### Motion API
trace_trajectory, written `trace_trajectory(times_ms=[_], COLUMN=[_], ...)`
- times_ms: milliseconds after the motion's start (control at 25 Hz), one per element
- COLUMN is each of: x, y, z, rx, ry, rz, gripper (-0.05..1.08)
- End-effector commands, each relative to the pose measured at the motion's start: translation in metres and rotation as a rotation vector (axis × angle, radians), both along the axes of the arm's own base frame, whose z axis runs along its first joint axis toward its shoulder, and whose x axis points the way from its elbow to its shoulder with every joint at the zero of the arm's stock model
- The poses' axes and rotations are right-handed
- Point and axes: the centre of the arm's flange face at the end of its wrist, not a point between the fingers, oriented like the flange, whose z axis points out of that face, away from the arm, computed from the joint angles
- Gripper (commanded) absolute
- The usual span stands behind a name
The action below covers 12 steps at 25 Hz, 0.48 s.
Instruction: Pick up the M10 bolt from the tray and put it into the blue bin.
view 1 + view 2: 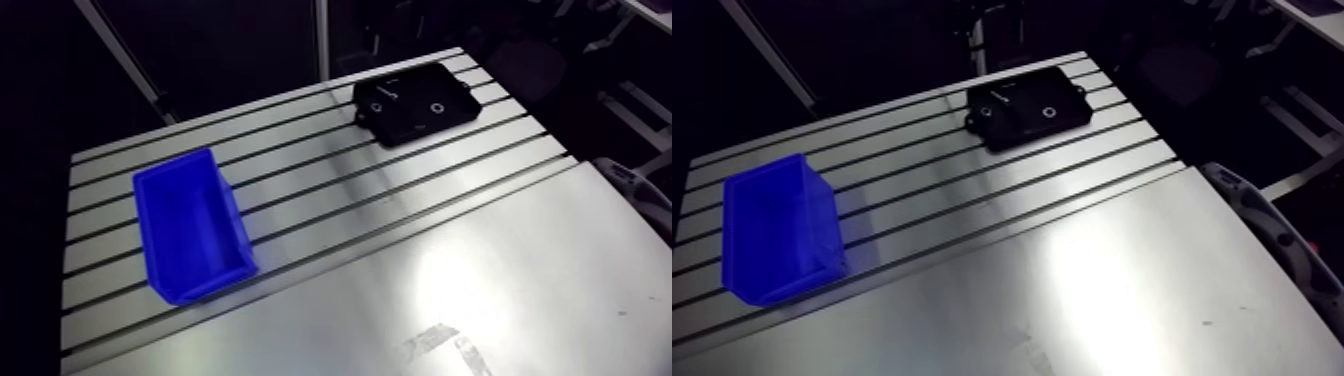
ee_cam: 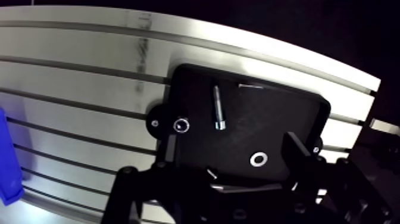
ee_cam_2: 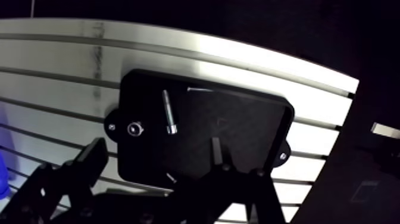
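A black tray (image 2: 280, 119) lies at the table's far right in the arm view (image 1: 418, 118). On it rests a silver bolt (image 2: 218, 107), lengthwise, head end nearest the gripper. My gripper (image 2: 230, 148) hovers above the tray's near edge, open, with nothing between its fingers (image 2: 168, 152). The bolt lies just ahead of the gripper, nearer one finger than the other. The blue bin (image 1: 190, 225) stands empty on the table's left side, and its corner (image 2: 7, 161) shows far off to the side in the wrist view. The gripper does not show in the arm view.
The tray also carries a washer (image 2: 259, 159), a round nut-like part (image 2: 181, 124) beside the bolt, a thin pin (image 2: 250, 85) and a small piece (image 2: 211, 174) near the fingers. The slotted aluminium table (image 1: 450, 250) lies between tray and bin.
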Motion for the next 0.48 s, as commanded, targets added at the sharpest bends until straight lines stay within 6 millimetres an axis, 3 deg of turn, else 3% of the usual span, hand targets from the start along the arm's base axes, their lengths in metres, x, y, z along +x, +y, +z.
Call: trace_trajectory(times_ms=[40,280,480], x=[0.001,0.001,-0.002], y=[0.000,-0.001,0.001], z=[-0.020,-0.029,-0.037], rx=[-0.012,-0.019,-0.007], ry=[-0.023,-0.037,-0.014], rz=[0.010,0.031,0.034], gripper=[0.26,0.41,0.45])
